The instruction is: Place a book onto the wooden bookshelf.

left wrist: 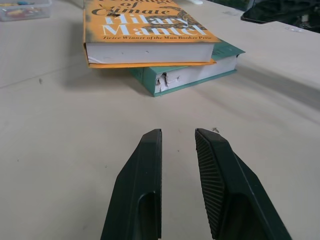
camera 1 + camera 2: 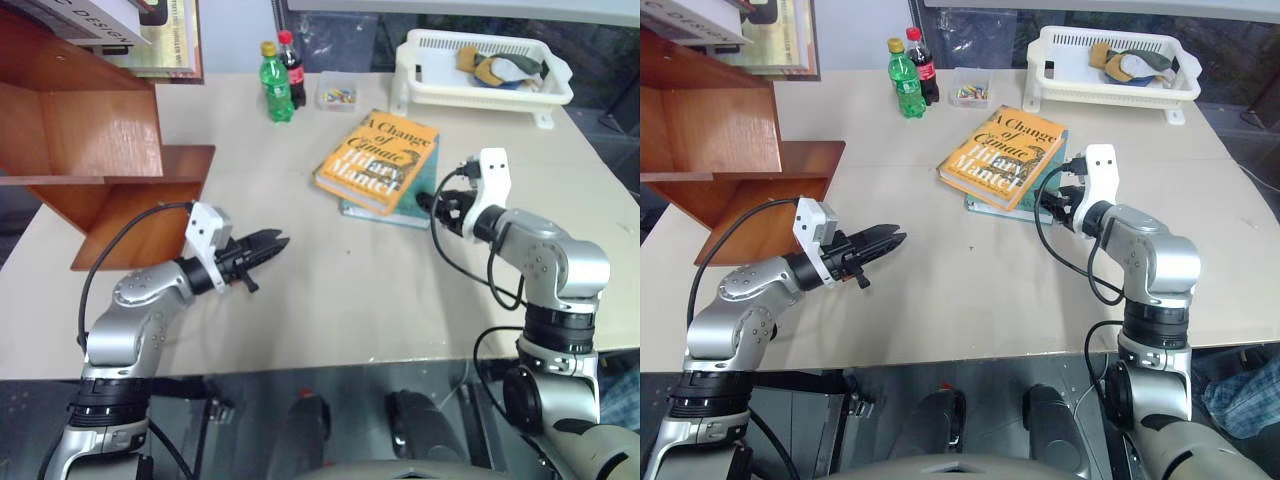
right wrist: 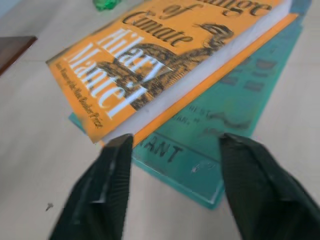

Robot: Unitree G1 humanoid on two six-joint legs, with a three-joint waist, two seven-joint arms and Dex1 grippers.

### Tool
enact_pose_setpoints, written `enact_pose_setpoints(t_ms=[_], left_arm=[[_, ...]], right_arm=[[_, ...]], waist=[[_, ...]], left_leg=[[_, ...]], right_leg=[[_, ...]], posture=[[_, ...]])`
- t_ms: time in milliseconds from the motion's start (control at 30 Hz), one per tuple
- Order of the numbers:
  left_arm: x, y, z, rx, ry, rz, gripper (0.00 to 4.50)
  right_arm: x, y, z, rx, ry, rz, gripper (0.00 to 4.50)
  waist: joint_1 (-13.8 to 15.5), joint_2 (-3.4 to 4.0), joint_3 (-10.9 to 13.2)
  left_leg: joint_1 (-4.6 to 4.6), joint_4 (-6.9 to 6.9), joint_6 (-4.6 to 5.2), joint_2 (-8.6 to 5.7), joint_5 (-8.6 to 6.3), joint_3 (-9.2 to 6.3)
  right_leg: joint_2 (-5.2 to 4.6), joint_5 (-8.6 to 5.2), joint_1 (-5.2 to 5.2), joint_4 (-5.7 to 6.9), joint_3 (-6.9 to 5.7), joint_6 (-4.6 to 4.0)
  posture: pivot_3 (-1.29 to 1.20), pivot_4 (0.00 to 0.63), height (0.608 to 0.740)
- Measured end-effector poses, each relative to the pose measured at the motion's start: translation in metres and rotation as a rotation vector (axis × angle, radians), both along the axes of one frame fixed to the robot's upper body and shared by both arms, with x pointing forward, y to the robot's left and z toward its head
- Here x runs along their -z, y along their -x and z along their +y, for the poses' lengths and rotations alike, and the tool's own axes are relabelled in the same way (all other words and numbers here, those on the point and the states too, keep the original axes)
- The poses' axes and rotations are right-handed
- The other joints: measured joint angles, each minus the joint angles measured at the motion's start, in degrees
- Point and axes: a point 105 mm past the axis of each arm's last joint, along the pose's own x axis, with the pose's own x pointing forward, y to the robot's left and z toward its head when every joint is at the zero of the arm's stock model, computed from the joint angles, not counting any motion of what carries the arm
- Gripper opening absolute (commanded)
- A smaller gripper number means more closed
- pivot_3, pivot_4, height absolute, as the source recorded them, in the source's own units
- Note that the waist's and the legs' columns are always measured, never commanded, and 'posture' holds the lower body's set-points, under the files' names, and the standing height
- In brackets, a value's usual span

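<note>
The orange book [image 2: 378, 160] lies flat on the table [image 2: 350, 290], cover up, stacked on top of a teal book [image 3: 235, 125] that pokes out beneath it. Right gripper [image 3: 172, 150] is right there at the stack's near corner, its two black fingers [image 3: 107, 190] spread well apart, nothing between them, and the orange book's page edge and the teal cover sit just ahead of the tips. From the head camera that same gripper [image 2: 1068, 195] sits just beside the books' edge, pointing in at them; whether it touches them, I cannot tell.

Over on the other side, the left gripper [image 2: 265, 245] hangs above bare table, well apart from the books and aimed towards them. In its wrist camera, its fingers [image 1: 145, 180] stand with a narrow gap between them, gripping nothing, and the two books lie some way ahead of the tips, the orange one overhanging the teal one.

The wooden bookshelf [image 2: 95, 150] stands out beyond the left arm, off to its outer side, its reddish boards reaching over the table's corner, with a few books already resting on its top board. Far past both grippers, a green bottle [image 2: 275, 85] and a cola bottle [image 2: 292, 65] stand side by side, a small clear box [image 2: 337, 92] next to them, and a white basket [image 2: 480, 70] sits at the far edge beyond the right gripper.
</note>
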Motion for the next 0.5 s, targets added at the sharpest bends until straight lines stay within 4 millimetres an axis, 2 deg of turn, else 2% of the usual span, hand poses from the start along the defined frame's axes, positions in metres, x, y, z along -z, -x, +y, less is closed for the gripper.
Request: enact_pose_setpoints(t_ms=[100, 267, 500], left_arm=[[0.001, -0.002, -0.002, -0.012, 0.005, 0.004, 1.16], [0.002, -0.004, -0.009, -0.010, 0.018, 0.010, 1.16], [-0.009, -0.010, -0.016, -0.011, 0.074, 0.022, 1.16]], right_arm=[[0.003, -0.001, -0.005, 0.044, 0.011, 0.003, 2.59], [-0.004, -0.002, -0.009, 0.079, 0.016, -0.040, 2.59], [-0.004, -0.001, -0.007, 0.076, -0.040, -0.030, 2.59]], waist=[[0.0, 0.00, 0.0], [0.0, 0.00, 0.0], [0.0, 0.00, 0.0]], left_leg=[[0.00, 0.00, 0.00, 0.00, 0.00, 0.02], [0.00, -0.02, 0.00, 0.00, 0.00, 0.01], [-0.01, -0.01, 0.00, 0.00, 0.00, 0.00]], right_leg=[[0.00, 0.00, -0.01, 0.00, 0.02, 0.00], [0.01, 0.00, -0.01, 0.00, 0.02, 0.00], [0.01, 0.00, -0.01, -0.01, 0.01, 0.00]], posture=[[0.00, 0.150, 0.740], [0.00, 0.150, 0.740], [0.00, 0.150, 0.740]])
